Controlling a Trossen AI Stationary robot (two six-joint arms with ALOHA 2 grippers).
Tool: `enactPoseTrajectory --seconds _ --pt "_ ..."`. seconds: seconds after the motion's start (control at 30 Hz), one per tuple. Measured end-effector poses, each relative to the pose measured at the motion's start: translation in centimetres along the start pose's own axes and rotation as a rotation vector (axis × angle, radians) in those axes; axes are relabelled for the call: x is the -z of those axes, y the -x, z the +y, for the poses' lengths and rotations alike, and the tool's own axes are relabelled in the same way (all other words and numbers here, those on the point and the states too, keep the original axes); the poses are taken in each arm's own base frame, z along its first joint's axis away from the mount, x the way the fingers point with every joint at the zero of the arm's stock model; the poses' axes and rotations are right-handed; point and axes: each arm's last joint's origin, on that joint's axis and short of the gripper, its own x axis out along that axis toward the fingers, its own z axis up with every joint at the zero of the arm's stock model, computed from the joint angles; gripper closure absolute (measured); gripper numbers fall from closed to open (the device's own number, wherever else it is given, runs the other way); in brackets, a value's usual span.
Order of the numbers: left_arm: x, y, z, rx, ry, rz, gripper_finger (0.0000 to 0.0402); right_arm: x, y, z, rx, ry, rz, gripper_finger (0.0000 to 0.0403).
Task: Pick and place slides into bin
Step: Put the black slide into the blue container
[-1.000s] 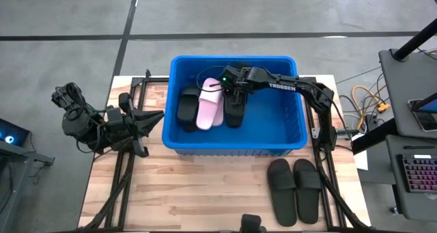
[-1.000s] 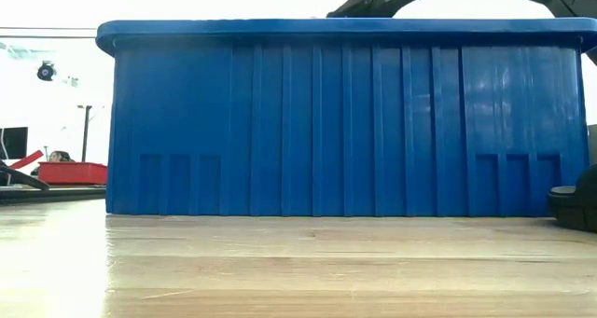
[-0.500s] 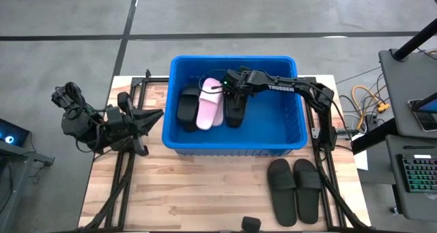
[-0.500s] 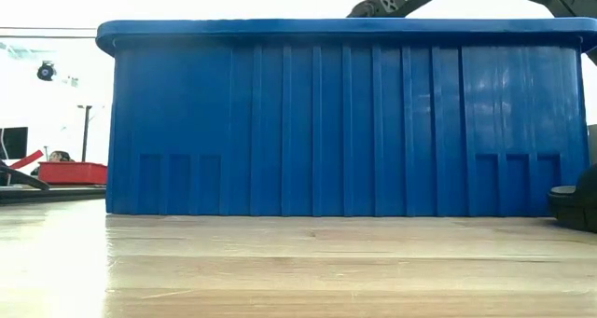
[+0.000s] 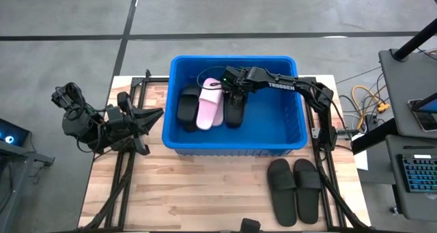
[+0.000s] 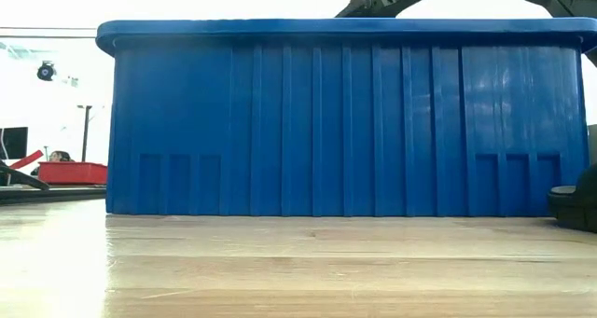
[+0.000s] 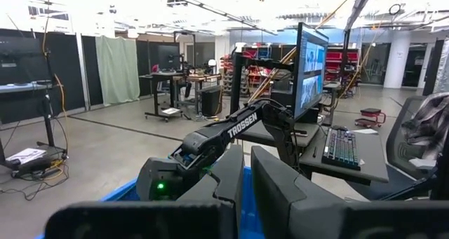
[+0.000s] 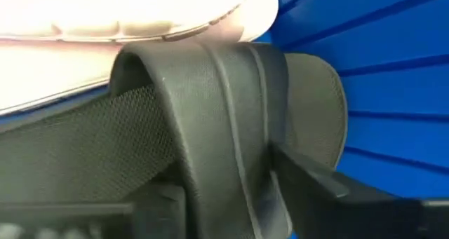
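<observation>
The blue bin (image 5: 232,58) stands at the table's far middle. On its floor lie a black slide (image 5: 186,106), a pale pink pair (image 5: 208,104) and another black slide (image 5: 234,111). My right gripper (image 5: 231,89) reaches down into the bin over that last slide's far end, open, with the slide's strap (image 8: 210,113) standing between its fingers. Two more black slides (image 5: 281,188) (image 5: 307,190) lie side by side on the table at the near right. My left gripper (image 5: 156,115) waits shut at the table's left, touching nothing. My right gripper has the black slide's wide strap (image 8: 231,148) between its two fingers, which come from above and lie across it. One finger (image 8: 309,183) stands at the strap's edge; whether it touches it I cannot tell. The slide lies on the bin's floor beside the pink pair.
The bin's ribbed near wall (image 6: 345,122) fills the low view, with one black slide's toe (image 6: 574,206) at its right. Bare wooden table (image 5: 198,192) lies in front of the bin. Desks, a keyboard and cables stand beyond the table's right edge.
My right arm has shifted only a little and is still over the bin. The black slide under it lies where it did.
</observation>
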Motion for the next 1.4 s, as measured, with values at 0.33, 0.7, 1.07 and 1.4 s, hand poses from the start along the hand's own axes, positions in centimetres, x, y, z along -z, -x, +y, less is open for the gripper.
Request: enactPoseTrajectory --seconds 0.33,0.7,1.07,1.4 --pt "0.1 0.0 -0.1 0.001 -0.002 0.001 0.0386 -0.2 1.8 -0.5 -0.013 -0.032 0.05 0.0156" --pt "0.1 -0.1 -0.2 0.002 -0.004 0.002 0.0386 -1.9 4.7 -1.3 -0.119 -0.099 -0.059 0.0129" --pt "0.1 -0.1 -0.2 0.002 -0.003 0.002 0.0386 -3.2 11.0 -2.2 -0.172 -0.122 -0.155 0.0147" --pt "0.2 -0.1 -0.3 0.003 -0.007 0.003 0.0386 -0.9 22.7 3.3 -0.189 0.029 -0.348 0.0169"
